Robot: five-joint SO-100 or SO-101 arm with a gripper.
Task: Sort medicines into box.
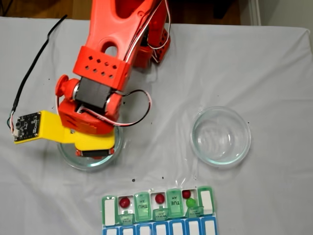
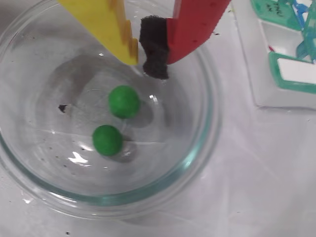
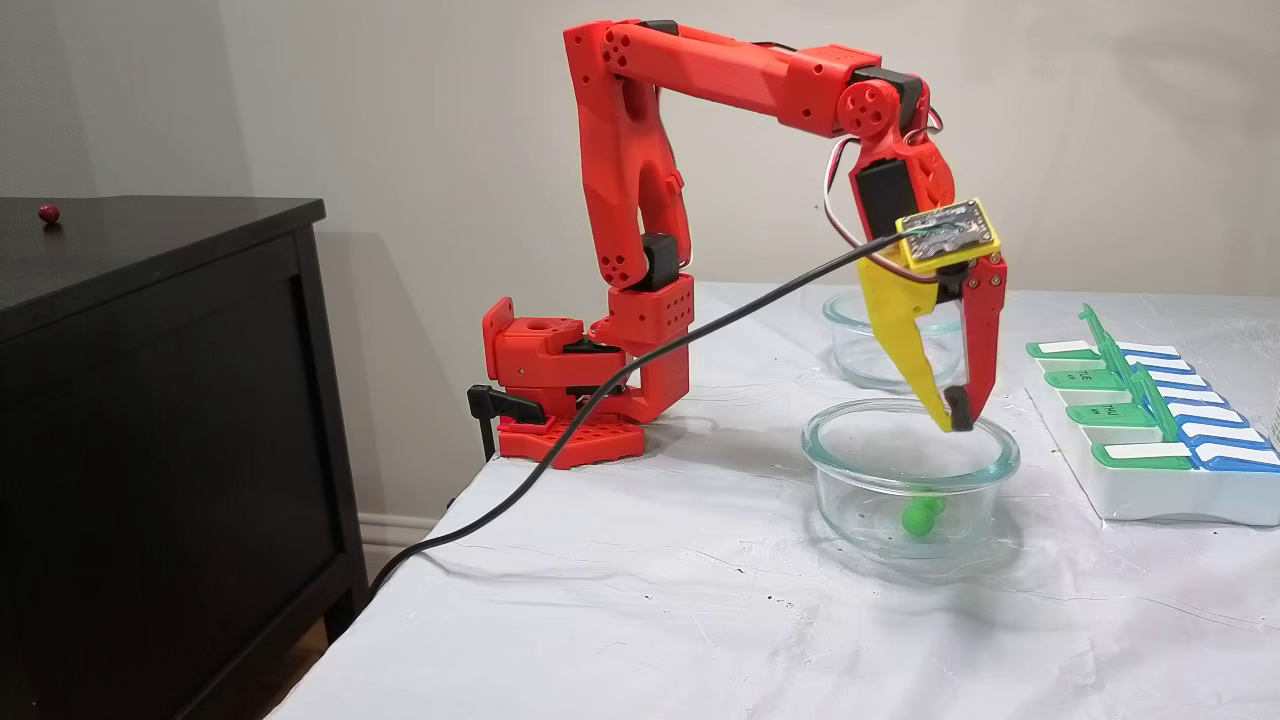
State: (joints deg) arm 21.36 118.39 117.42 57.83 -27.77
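Hovering over the near glass dish (image 3: 910,470), our gripper (image 2: 147,64) is hanging with its tips just above the rim line, the yellow finger (image 2: 111,29) and the red finger (image 2: 192,27) nearly meeting at a black foam pad (image 2: 154,49), pinched together on nothing. Inside that dish we are seeing two green balls (image 2: 123,101) (image 2: 107,139) sitting side by side on the glass floor, just below the tips in the wrist view, with bare glass all around them out to the curved wall. We are finding the pill organizer (image 1: 159,213) lying beside this dish, well clear of its rim, with several green lids standing open. In its open compartments we are counting three dark red balls (image 1: 125,201) (image 1: 159,198) (image 1: 186,194), and one green ball (image 1: 190,202) sharing a compartment with the last. A second glass dish (image 1: 220,135) is standing apart from the first, with open tablecloth (image 1: 161,152) between them.
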